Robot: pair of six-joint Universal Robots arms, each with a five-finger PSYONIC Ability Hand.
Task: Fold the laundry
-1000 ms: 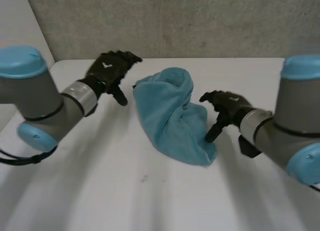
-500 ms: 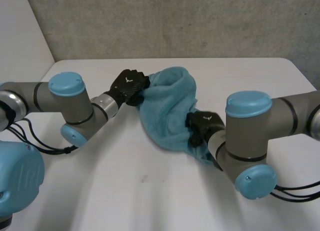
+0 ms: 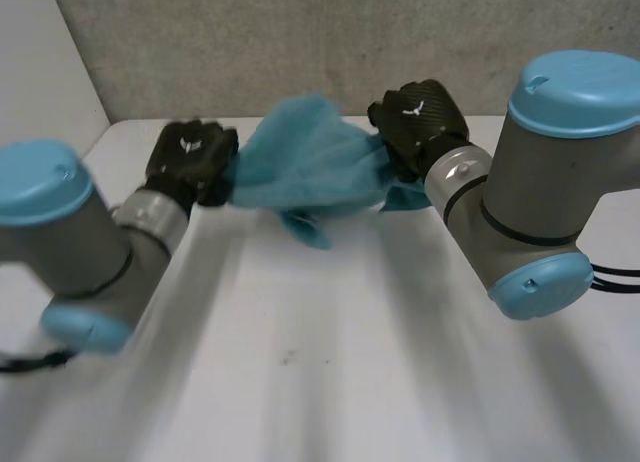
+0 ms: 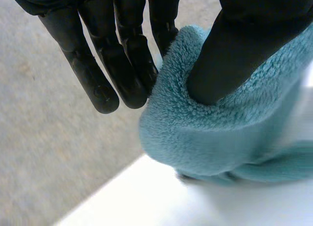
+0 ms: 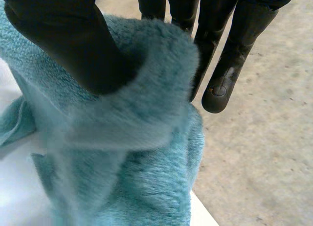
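My left arm came in from the lower left of the head view, and my left hand (image 3: pixel 190 160) sat at upper left, knuckles toward the camera, touching the left end of the teal terry towel (image 3: pixel 310 167). In the left wrist view my thumb (image 4: pixel 244 45) pressed into a rolled edge of the pile, pinching it against the nearest of my straight fingers (image 4: pixel 98 64), with the rest of the cloth bunched just beyond the thumb. The towel hung clear of the white table (image 3: pixel 330 382) at the upper centre of the head view. Its long axis ran roughly level from one hand to the other, the middle was gathered, and a loose tail drooped below centre. My right hand (image 3: pixel 415 122) was at upper right, a little higher than the left, touching the cloth's right end. In the right wrist view that thumb clamped a fold of the pile against the fingers, the remaining fingers held straight beside it, and the cloth trailed away under the palm. So the towel lay between my hands, inward from each, neither nearer than the other. I judged that the next move turned on that span: drawing the hands apart along that axis should open the bunched middle before laying it flat.
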